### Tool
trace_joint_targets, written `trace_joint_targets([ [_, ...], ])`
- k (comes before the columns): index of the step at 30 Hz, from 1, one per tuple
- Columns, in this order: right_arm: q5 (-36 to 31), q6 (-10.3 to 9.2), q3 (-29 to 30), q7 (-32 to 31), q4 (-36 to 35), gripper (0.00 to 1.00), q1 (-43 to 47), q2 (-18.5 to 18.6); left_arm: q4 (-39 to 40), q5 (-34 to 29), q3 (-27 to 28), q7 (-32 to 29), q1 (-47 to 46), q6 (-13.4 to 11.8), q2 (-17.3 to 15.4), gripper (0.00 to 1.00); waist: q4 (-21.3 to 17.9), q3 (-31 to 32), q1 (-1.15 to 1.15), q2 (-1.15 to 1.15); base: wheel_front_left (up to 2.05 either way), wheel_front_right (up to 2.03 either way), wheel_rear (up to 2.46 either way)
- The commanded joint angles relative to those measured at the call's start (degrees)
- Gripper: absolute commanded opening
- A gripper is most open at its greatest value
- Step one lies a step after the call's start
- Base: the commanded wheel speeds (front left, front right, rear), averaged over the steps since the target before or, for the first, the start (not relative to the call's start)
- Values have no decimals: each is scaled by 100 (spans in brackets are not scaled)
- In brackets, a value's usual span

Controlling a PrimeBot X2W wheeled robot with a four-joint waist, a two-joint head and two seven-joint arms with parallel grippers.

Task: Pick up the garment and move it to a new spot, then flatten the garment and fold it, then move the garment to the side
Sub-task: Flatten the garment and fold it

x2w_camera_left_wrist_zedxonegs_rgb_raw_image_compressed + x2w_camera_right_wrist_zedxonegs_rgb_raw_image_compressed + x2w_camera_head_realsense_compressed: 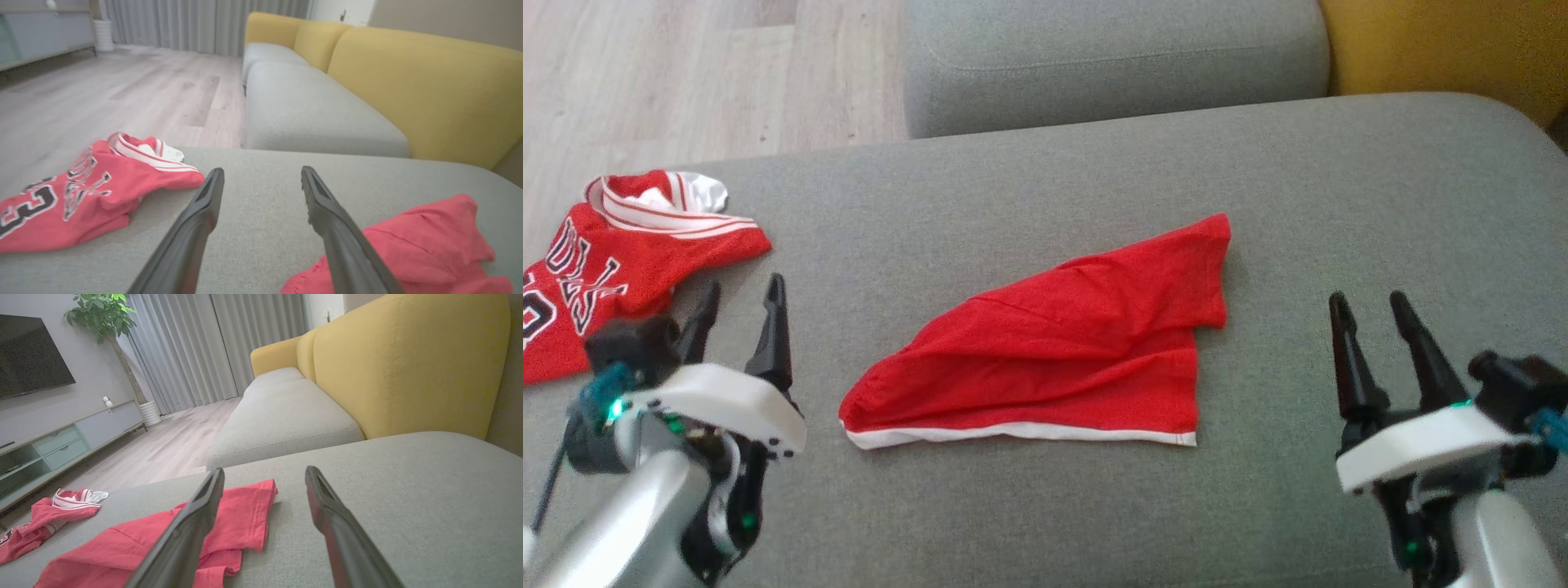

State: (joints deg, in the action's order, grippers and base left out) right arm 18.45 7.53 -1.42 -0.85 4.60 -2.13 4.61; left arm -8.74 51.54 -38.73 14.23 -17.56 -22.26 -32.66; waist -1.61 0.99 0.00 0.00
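Two claws, both spread and empty, hang over a grey sofa cushion (1339, 204). The left claw (743, 284) is just beside a lettered red jersey (613, 269) crumpled at the cushion's left edge. The right claw (1368, 296) is at the right. Between them lies the red garment (1062, 351), white-hemmed and creased, touching neither claw.

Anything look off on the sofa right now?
Nothing looks damaged. The red garment in the middle of the cushion lies skewed and rumpled, with its far right corner jutting out. The lettered jersey is crumpled near the left edge.
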Motion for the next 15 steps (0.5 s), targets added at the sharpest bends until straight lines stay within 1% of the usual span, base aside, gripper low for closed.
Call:
trace_joint_targets([
  [1, 41, -4, -201, 152, -144, 100, 20, 78, 330, -372, 547, 73, -5, -117, -42, 100, 22, 35, 0, 0, 0, 0, 0],
  [3, 122, -4, -313, 339, -99, 100, 106, 94, 611, -831, 954, 74, 450, -191, 236, 100, 26, 62, 0, 0, 0, 0, 0],
  [5, 167, -4, -392, 513, -34, 100, 211, 133, 783, -1232, 1270, 75, 893, -155, 503, 100, 29, 98, 0, 0, 0, 0, 0],
  [7, 187, -4, -461, 663, 19, 100, 320, 169, 903, -1571, 1564, 75, 1279, -31, 767, 100, 18, 131, 0, 0, 0, 0, 0],
  [11, 199, -4, -526, 808, 132, 100, 471, 237, 1062, -2147, 2044, 76, 1837, 230, 1165, 100, -5, 177, 0, 0, 0, 0, 0],
  [14, 165, -4, -578, 857, 143, 100, 473, 289, 1066, -2415, 2317, 76, 2059, 436, 1383, 100, -21, 189, 0, 0, 0, 0, 0],
  [15, 165, -4, -578, 857, 143, 100, 473, 289, 1066, -2415, 2317, 76, 2059, 436, 1383, 100, -21, 189, 0, 0, 0, 0, 0],
])
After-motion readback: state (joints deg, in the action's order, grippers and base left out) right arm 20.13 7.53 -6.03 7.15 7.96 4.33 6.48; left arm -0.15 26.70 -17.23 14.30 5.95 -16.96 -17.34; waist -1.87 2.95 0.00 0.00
